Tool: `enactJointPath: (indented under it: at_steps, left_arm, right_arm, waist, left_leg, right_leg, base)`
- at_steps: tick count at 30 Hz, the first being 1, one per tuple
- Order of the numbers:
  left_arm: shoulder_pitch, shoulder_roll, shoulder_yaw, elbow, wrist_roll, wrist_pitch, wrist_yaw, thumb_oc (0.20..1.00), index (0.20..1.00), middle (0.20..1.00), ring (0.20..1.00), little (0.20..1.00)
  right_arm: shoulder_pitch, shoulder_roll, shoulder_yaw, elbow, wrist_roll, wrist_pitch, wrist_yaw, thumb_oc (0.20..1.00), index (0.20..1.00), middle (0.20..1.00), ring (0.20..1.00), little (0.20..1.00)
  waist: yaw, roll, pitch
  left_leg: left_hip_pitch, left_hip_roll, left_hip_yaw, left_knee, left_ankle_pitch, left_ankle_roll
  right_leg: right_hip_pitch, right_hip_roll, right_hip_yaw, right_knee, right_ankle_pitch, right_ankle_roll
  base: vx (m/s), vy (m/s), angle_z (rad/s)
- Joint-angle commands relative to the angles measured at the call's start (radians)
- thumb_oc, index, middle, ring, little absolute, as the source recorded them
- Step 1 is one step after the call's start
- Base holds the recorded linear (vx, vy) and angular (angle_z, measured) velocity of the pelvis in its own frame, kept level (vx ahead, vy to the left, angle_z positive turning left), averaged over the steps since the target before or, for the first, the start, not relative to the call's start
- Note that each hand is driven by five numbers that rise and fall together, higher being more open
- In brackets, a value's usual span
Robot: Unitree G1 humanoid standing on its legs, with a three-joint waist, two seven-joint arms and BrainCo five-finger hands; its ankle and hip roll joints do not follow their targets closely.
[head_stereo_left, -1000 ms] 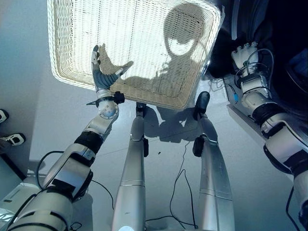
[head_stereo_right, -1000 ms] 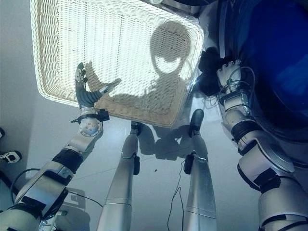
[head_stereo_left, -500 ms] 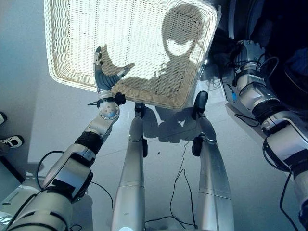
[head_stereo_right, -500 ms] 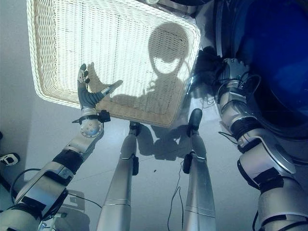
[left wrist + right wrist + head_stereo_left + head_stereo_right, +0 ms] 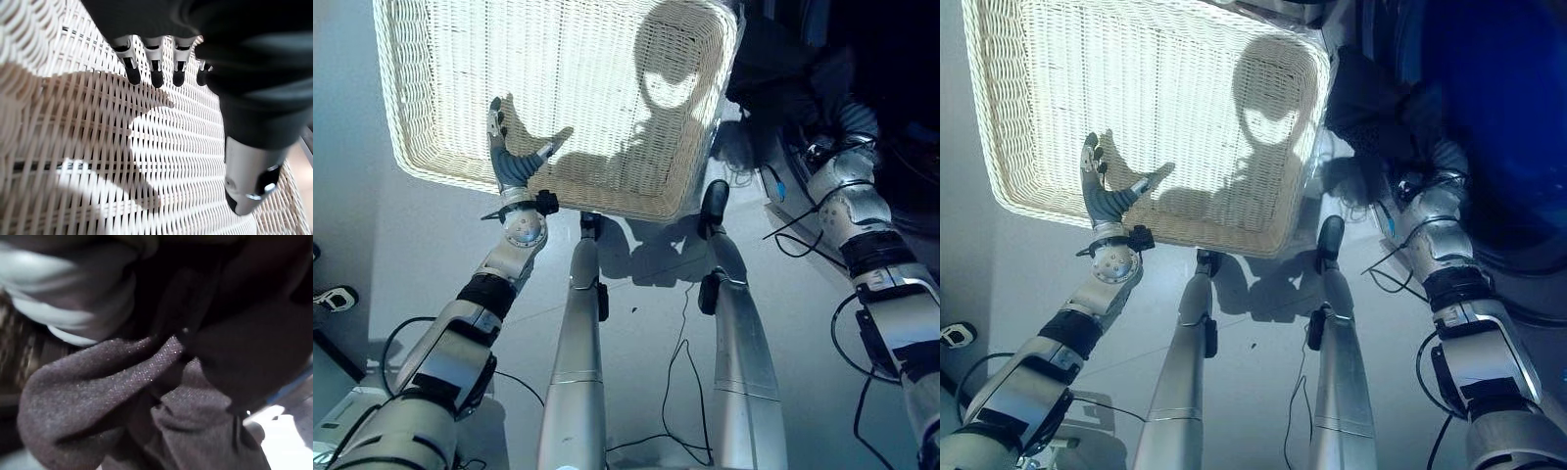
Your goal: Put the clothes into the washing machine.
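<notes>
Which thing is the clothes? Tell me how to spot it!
Find the big pale woven basket on the floor. Just past its right corner, at the dark washing machine, a dark crumpled cloth hangs above the right arm. It's soft and floppy; everything nearby is hard.

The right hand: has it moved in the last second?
Yes. The right hand has gone further from the wicker basket, into the washing machine, with the dark garment.

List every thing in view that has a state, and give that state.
wicker basket: empty, on the floor.
dark garment: bunched at the washing machine's opening.
washing machine: open.
left hand: open, over the basket's near rim.
right hand: fingers hidden in the garment.
</notes>
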State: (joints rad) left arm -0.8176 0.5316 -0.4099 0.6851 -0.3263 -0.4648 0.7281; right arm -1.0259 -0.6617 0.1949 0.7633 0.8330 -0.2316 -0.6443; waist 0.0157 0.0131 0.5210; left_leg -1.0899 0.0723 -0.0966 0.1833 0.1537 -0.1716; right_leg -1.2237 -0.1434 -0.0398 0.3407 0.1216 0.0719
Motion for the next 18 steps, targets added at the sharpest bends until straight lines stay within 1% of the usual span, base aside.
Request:
enactJointPath:
  at_steps: [1, 2, 3, 4, 5, 7, 8, 9, 10, 11, 14, 16, 18]
  left_arm:
    - [0.038, 0.039, 0.044, -0.019, 0.029, -0.059, 0.019, 1.0, 1.0, 1.0, 1.0, 1.0]
    - [0.037, 0.038, 0.044, -0.018, 0.028, -0.059, 0.018, 1.0, 1.0, 1.0, 1.0, 1.0]
    - [0.039, 0.045, 0.039, -0.019, 0.023, -0.061, 0.018, 1.0, 1.0, 1.0, 1.0, 1.0]
    - [0.043, 0.059, 0.032, -0.023, 0.014, -0.061, 0.019, 1.0, 1.0, 1.0, 1.0, 1.0]
    - [0.059, 0.08, 0.026, -0.03, 0.003, -0.071, 0.019, 1.0, 1.0, 1.0, 1.0, 1.0]
    - [0.059, 0.08, 0.026, -0.03, 0.003, -0.071, 0.019, 1.0, 1.0, 1.0, 1.0, 1.0]
    - [0.083, 0.099, 0.025, -0.035, -0.004, -0.087, 0.02, 1.0, 1.0, 1.0, 1.0, 1.0]
    - [0.169, 0.131, 0.033, -0.064, -0.007, -0.13, 0.04, 1.0, 1.0, 1.0, 1.0, 1.0]
    - [0.177, 0.133, 0.034, -0.067, -0.008, -0.133, 0.043, 1.0, 1.0, 1.0, 1.0, 1.0]
    - [0.202, 0.147, 0.048, -0.079, -0.017, -0.138, 0.033, 1.0, 1.0, 1.0, 1.0, 1.0]
    - [0.209, 0.166, 0.064, -0.08, -0.035, -0.135, 0.002, 1.0, 1.0, 1.0, 1.0, 1.0]
    - [0.205, 0.181, 0.074, -0.072, -0.056, -0.137, -0.029, 1.0, 1.0, 1.0, 1.0, 1.0]
    - [0.198, 0.186, 0.075, -0.063, -0.07, -0.134, -0.05, 1.0, 1.0, 1.0, 1.0, 1.0]
  right_arm:
    - [-0.008, -0.154, -0.093, 0.137, 0.197, -0.123, -0.102, 0.2, 0.2, 0.2, 0.2, 0.2]
    - [-0.012, -0.157, -0.091, 0.144, 0.202, -0.124, -0.096, 0.2, 0.2, 0.2, 0.2, 0.2]
    - [-0.021, -0.18, -0.092, 0.163, 0.218, -0.128, -0.129, 0.2, 0.2, 0.2, 0.2, 0.2]
    - [-0.037, -0.221, -0.088, 0.18, 0.256, -0.124, -0.163, 0.2, 0.2, 0.2, 0.2, 0.2]
    - [-0.068, -0.286, -0.082, 0.204, 0.304, -0.138, -0.218, 0.2, 0.2, 0.2, 0.2, 0.2]
    - [-0.068, -0.286, -0.082, 0.204, 0.304, -0.138, -0.218, 0.2, 0.2, 0.2, 0.2, 0.2]
    - [-0.08, -0.335, -0.087, 0.211, 0.337, -0.18, -0.269, 0.2, 0.2, 0.2, 0.2, 0.2]
    - [-0.036, -0.44, -0.129, 0.199, 0.347, -0.255, -0.361, 0.2, 0.2, 0.2, 0.2, 0.2]
    - [-0.031, -0.451, -0.135, 0.195, 0.33, -0.271, -0.386, 0.2, 0.2, 0.2, 0.2, 0.2]
    - [-0.023, -0.498, -0.15, 0.16, 0.299, -0.275, -0.463, 0.2, 0.2, 0.2, 0.2, 0.2]
    - [-0.042, -0.568, -0.153, 0.154, 0.28, -0.268, -0.532, 0.2, 0.2, 0.2, 0.2, 0.2]
    - [-0.066, -0.602, -0.143, 0.18, 0.287, -0.268, -0.551, 0.2, 0.2, 0.2, 0.2, 0.2]
    - [-0.092, -0.616, -0.126, 0.218, 0.29, -0.266, -0.541, 0.2, 0.2, 0.2, 0.2, 0.2]
  waist:
    - [-0.011, 0.021, -0.001]
    - [-0.01, 0.022, -0.001]
    - [-0.009, 0.02, -0.001]
    - [-0.01, 0.017, -0.001]
    - [-0.011, 0.012, -0.001]
    - [-0.011, 0.012, -0.001]
    - [-0.013, 0.007, -0.001]
    - [-0.027, -0.009, -0.001]
    - [-0.029, -0.012, -0.001]
    - [-0.033, -0.021, -0.001]
    - [-0.039, -0.037, -0.001]
    - [-0.038, -0.044, -0.001]
    - [-0.035, -0.044, -0.001]
  left_leg:
    - [0.005, -0.081, 0.044, 0.009, -0.043, 0.085]
    - [0.005, -0.08, 0.044, 0.009, -0.043, 0.085]
    - [0.006, -0.08, 0.042, 0.01, -0.044, 0.085]
    - [0.006, -0.08, 0.039, 0.012, -0.046, 0.084]
    - [0.008, -0.079, 0.035, 0.016, -0.051, 0.085]
    - [0.008, -0.079, 0.035, 0.016, -0.051, 0.085]
    - [0.009, -0.077, 0.032, 0.017, -0.055, 0.085]
    - [0.02, -0.074, 0.027, 0.013, -0.058, 0.092]
    - [0.023, -0.075, 0.027, 0.012, -0.058, 0.093]
    - [0.032, -0.073, 0.028, 0.013, -0.062, 0.097]
    - [0.05, -0.069, 0.03, 0.014, -0.066, 0.1]
    - [0.061, -0.069, 0.026, 0.013, -0.067, 0.103]
    - [0.066, -0.069, 0.023, 0.015, -0.066, 0.104]
  right_leg:
    - [0.066, 0.088, -0.075, -0.038, 0.025, 0.073]
    - [0.066, 0.088, -0.075, -0.038, 0.025, 0.073]
    - [0.068, 0.088, -0.076, -0.04, 0.027, 0.074]
    - [0.072, 0.089, -0.077, -0.044, 0.03, 0.074]
    - [0.078, 0.091, -0.078, -0.052, 0.034, 0.075]
    - [0.078, 0.091, -0.078, -0.052, 0.034, 0.075]
    - [0.083, 0.092, -0.079, -0.055, 0.034, 0.074]
    - [0.098, 0.105, -0.075, -0.059, 0.036, 0.068]
    - [0.101, 0.107, -0.074, -0.06, 0.037, 0.067]
    - [0.112, 0.112, -0.072, -0.061, 0.033, 0.064]
    - [0.132, 0.117, -0.072, -0.058, 0.025, 0.059]
    - [0.144, 0.117, -0.072, -0.059, 0.02, 0.055]
    - [0.151, 0.117, -0.071, -0.057, 0.015, 0.051]
  base:
    - [0.0, -0.038, -0.03]
    - [0.0, -0.042, -0.04]
    - [0.0, -0.034, -0.03]
    - [0.0, -0.059, -0.02]
    - [0.0, -0.043, -0.01]
    - [0.0, -0.01, -0.02]
    - [-0.01, -0.042, -0.03]
    - [-0.01, -0.044, -0.04]
    - [-0.01, -0.031, -0.02]
    - [0.0, -0.011, -0.03]
    - [0.0, -0.004, -0.01]
    - [0.0, 0.0, 0.0]
    - [0.0, 0.0, 0.0]
